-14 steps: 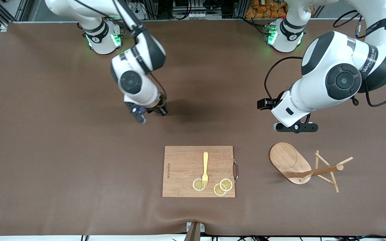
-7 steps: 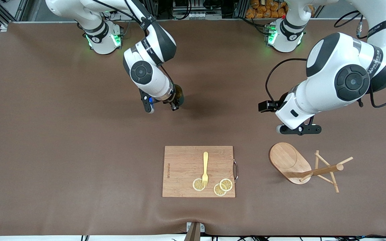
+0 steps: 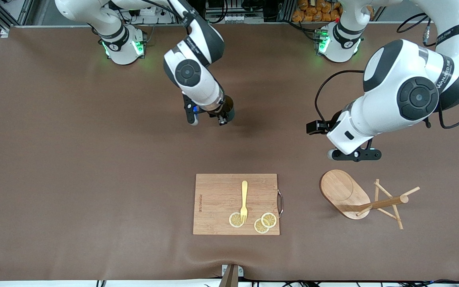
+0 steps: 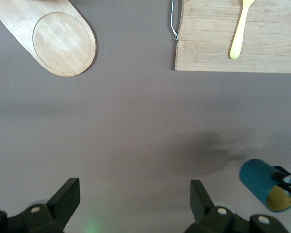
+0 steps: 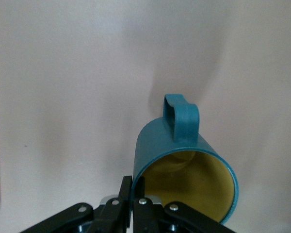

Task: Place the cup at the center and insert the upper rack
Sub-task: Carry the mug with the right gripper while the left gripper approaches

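counter: brown cover, wide bare stretch toward the right arm's end and across the middle in front of the bases.
cutting board: flat near the front edge, metal handle on the side facing the upper rack; yellow fork and three lemon slices on it.
upper rack: standing upright, oval base flat on the counter, post and pegs rising from it; just beside the board, not touching it.
left end effector: fingers spread wide, nothing between them, hanging over bare counter just above the rack base.
right end effector: clamped on the cup rim, up over the open middle, well clear of the board.
cup: teal, tilted, handle up, yellow inside showing.
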Controlling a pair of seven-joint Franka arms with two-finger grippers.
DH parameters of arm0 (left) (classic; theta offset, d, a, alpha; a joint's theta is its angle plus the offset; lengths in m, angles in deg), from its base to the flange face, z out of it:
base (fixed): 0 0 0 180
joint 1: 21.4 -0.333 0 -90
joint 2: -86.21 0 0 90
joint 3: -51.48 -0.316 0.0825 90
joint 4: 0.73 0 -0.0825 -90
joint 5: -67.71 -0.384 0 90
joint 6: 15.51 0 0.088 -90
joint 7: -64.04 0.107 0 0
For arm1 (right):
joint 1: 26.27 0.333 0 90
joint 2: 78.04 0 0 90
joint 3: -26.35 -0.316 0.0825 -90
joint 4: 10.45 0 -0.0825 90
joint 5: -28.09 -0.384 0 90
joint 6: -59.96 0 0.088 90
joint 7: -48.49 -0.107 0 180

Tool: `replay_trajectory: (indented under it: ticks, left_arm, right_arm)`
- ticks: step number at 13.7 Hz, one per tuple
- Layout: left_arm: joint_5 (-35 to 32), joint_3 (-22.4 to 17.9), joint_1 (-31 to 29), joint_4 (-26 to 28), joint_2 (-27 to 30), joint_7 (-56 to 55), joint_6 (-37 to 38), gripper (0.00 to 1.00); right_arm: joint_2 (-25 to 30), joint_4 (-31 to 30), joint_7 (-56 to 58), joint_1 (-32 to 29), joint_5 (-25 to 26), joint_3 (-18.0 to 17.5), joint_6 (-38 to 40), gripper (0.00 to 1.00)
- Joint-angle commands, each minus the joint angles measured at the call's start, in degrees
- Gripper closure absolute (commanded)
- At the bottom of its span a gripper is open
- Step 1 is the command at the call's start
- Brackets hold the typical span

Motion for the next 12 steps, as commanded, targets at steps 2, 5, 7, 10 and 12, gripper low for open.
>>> replay_trajectory:
  ticks: [2, 5, 7, 10, 12]
  left_arm:
    - [1.0, 0.0, -0.1, -1.1, -0.6, -0.5, -0.3, 0.00]
    - [1.0, 0.1, 0.0, -1.1, -0.7, -0.5, -0.2, 0.00]
    - [1.0, 0.1, 0.0, -1.1, -0.6, -0.5, -0.3, 0.00]
    - [1.0, 0.0, 0.7, -1.1, -0.7, -0.6, -0.3, 0.00]
    - [1.0, 0.0, 0.6, -1.1, -0.6, -0.6, -0.3, 0.00]
  right_arm:
    - [-4.7, 0.9, -7.3, 3.8, 1.3, 0.6, -6.5, 1.00]
    - [-5.5, 0.8, -7.9, 4.8, 1.6, 0.6, -8.3, 1.00]
    - [-5.9, 0.8, -7.9, 4.9, 1.5, 0.6, -8.5, 1.00]
    - [-6.0, 1.0, -9.3, 5.5, 1.6, 0.6, -8.6, 1.00]
    - [-6.2, 0.8, -9.8, 6.5, 1.8, 0.8, -9.2, 1.00]
